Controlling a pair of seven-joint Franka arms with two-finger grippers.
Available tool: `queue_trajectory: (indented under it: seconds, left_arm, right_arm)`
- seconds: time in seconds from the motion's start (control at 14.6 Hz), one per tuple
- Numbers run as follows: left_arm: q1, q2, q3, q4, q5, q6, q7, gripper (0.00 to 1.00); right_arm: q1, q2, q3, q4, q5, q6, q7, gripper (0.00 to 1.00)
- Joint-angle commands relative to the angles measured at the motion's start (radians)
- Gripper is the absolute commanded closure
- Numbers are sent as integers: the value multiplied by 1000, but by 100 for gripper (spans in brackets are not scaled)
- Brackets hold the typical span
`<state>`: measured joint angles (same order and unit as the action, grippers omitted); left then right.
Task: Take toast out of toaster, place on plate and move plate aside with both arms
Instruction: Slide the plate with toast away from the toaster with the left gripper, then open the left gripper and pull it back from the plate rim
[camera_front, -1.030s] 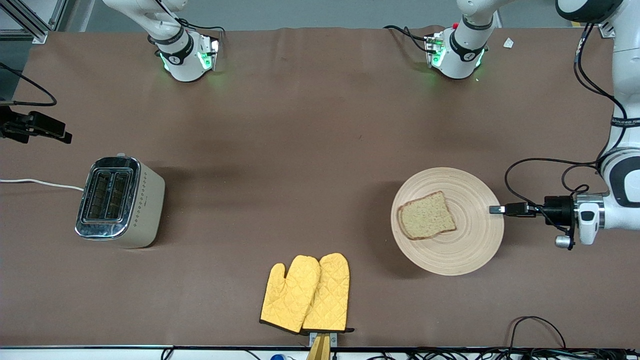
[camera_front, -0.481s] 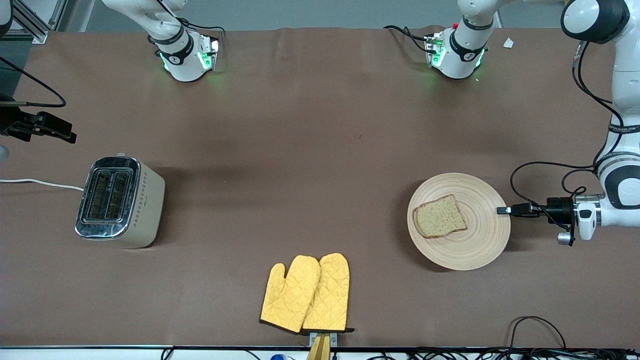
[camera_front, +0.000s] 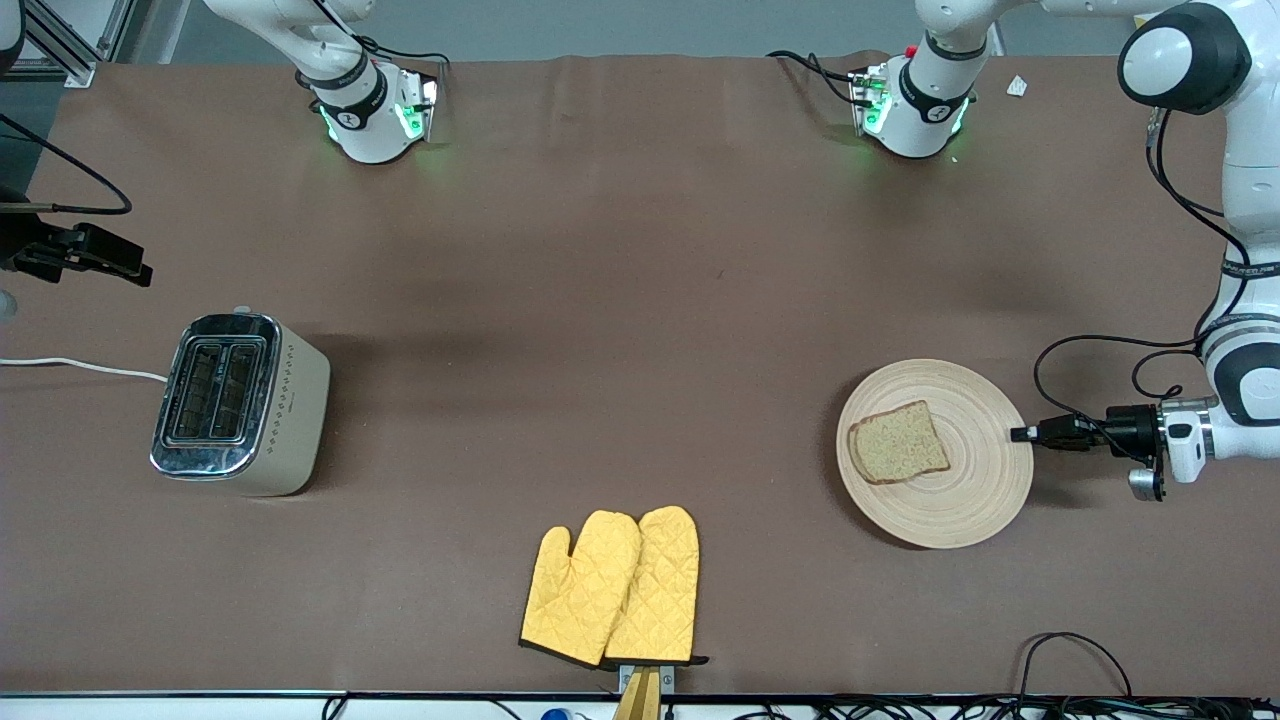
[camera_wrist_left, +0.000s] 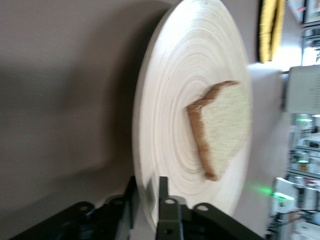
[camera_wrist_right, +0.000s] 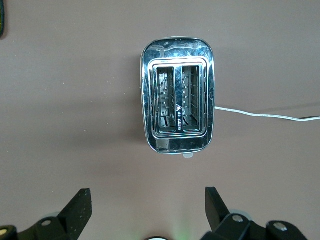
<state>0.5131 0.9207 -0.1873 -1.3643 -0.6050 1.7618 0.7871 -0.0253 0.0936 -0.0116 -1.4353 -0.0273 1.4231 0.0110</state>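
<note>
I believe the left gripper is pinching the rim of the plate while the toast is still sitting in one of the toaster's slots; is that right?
No. The left gripper is letting go of the rim of the plate, and the toast lies on the plate, not in the toaster. The right wrist view shows both toaster slots without bread, and the left wrist view shows the slice on the plate.
</note>
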Motion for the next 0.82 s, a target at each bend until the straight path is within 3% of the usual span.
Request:
queue_trajectory:
  seconds: [0.0,0.21,0.48,0.76]
  left_arm:
    - [-8,-3,-1,42,62,-11,17,0]
    - [-7,-57,-11,47,154,-19,12,0]
    - [-16,-224,-43,37,241,-34,-107,0]
    - [-135,-440,-46,16,385,-123,-354,0]
  right_arm:
    - [-5,-26,5,-22,-13,-3,14,0]
    - [-5,-26,5,-24,-13,-3,14,0]
    - [-5,-25,5,-24,-13,0,14,0]
    - [-5,-25,5,-24,-11,-1,14,0]
